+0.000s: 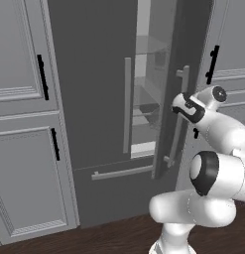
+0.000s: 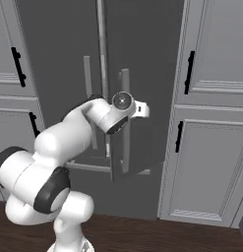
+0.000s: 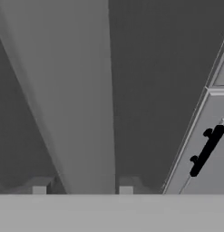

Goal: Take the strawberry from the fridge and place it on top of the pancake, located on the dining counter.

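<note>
Fridge (image 1: 94,84), tall and dark grey, stands between light grey panelled cabinets (image 1: 25,163) with black handles (image 1: 42,77). Its right door (image 1: 186,44) is swung partly ajar; the left door is flat shut. Through the gap the left base view shows a light grey interior with glass shelves (image 1: 151,49) and a dark bowl-like shape (image 1: 153,115) on a lower shelf, too dim to name. Strawberry cannot be made out anywhere in that gap.

Long grey bar handles run down both doors: the left door's handle (image 1: 127,104) hangs free, and the right door's handle (image 1: 179,114) is where the arm works. A horizontal bar (image 1: 121,172) crosses the bottom drawer just below the doors.

Gripper (image 1: 179,106) sits right at the right door's handle, about midway along the bar, wrist turned sideways. In the hand view the pale bar (image 3: 81,99) runs straight up between the two finger tips (image 3: 39,190), which stand close on either side of it, so the fingers read as clamped on the handle. Beside the bar in that view lies the dark door face, then a cabinet panel edge with one black handle (image 3: 206,151).

Right base view shows the forearm reaching in from the lower left, the hand (image 2: 137,110) pressed against the same bar (image 2: 125,123). Dark wood floor (image 1: 94,238) runs below the units.
</note>
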